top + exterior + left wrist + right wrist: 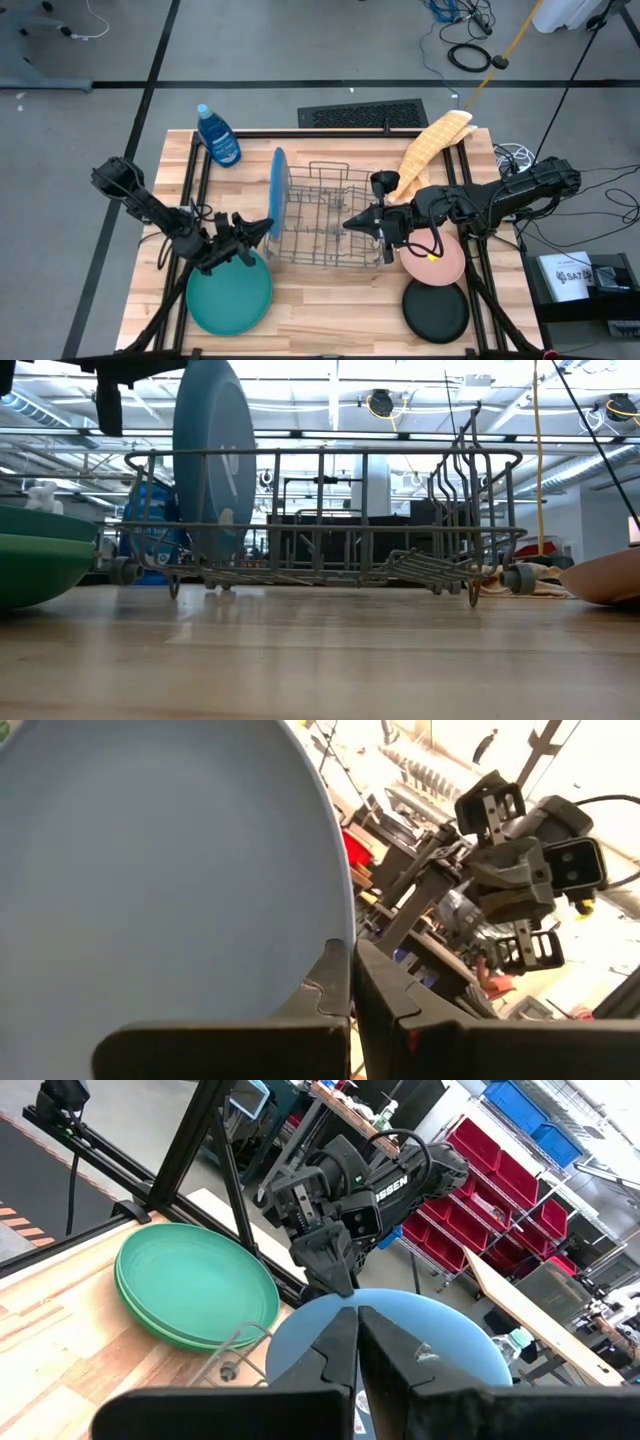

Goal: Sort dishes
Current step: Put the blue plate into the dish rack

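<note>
Blue plate [277, 190] upright at rack [330, 215] edge.

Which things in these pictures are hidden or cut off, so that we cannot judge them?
- Green plate under the teal plate: high view, covered by it.
- Pink plate: high view, partly under the right gripper and arm; low view, cut by the edge.
- Black plate: absent from the low view.
- Blue plate rack slot: unclear.

Bright even overhead light, soft shadows, ceiling-lamp glare in low view
</note>
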`<state>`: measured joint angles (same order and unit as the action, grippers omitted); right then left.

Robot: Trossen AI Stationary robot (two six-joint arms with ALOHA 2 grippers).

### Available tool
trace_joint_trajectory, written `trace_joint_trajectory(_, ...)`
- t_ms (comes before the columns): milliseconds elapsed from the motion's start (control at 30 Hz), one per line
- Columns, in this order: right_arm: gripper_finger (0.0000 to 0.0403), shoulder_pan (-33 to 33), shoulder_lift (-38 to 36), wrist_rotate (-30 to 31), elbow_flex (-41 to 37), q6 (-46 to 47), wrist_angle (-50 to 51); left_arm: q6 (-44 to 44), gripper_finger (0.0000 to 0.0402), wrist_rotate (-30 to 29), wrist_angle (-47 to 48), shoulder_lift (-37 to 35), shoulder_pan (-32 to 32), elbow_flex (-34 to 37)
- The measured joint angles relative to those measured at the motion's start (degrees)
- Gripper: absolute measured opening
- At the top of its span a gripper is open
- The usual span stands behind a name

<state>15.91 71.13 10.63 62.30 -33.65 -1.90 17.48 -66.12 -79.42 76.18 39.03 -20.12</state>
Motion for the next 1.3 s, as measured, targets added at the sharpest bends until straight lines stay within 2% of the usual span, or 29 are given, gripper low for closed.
trace_joint_trajectory(333,0.0008,0.1,0.0,-0.2,0.0,0.2,0.0,3.0,0.0004,-0.4,0.7,1.1,0.3,0.0)
trace_joint_trajectory(667,0.0009,1.1,0.0,-0.3,0.0,0.1,0.0,6.3,0.0068,-6.7,3.8,1.1,4.8,0.1)
trace_joint_trajectory(800,0.0009,1.1,0.0,-0.2,0.0,0.4,0.0,6.3,0.0071,-8.7,3.9,1.1,6.4,0.1)
trace_joint_trajectory(1133,0.0009,1.1,0.0,-0.2,0.0,1.5,0.0,6.7,0.0072,-8.8,5.7,1.1,9.9,0.1)
trace_joint_trajectory(1300,0.0009,1.1,0.0,-0.3,0.0,1.5,0.0,7.8,0.0072,-13.2,8.1,1.1,11.8,0.1)
